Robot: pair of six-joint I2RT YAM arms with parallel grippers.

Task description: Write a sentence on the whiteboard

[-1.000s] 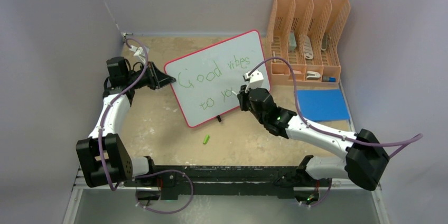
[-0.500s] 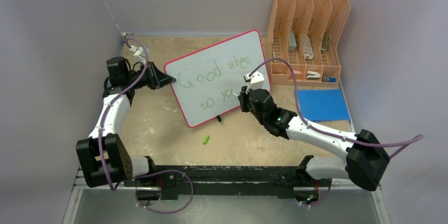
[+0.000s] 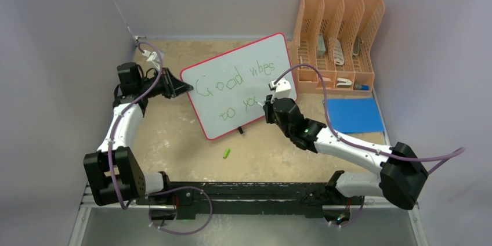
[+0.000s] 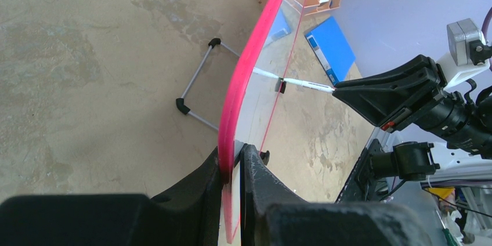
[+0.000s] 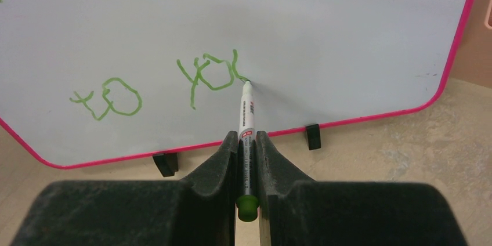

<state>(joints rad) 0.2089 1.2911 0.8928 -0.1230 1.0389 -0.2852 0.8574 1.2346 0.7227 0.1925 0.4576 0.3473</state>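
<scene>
1. Since the earlier frame the right jaws have edged slightly rightward along the lower line of the whiteboard [image 3: 232,98]; the left arm has not moved.
2. Left jaws, closed narrow on the whiteboard's left red rim, brace it upright on the surface against the pen's push.
3. The sentence [image 5: 206,75], in thin green letters: "Good vibes" above, "to yo" plus an unfinished stroke below.
4. Right jaws clamp the marker [image 5: 246,112], its tip touching that stroke.

Whiteboard [image 3: 209,109] with green sentence [image 3: 227,83], left tool [image 3: 185,88] on its left edge, right tool [image 3: 264,103] at lower line
</scene>
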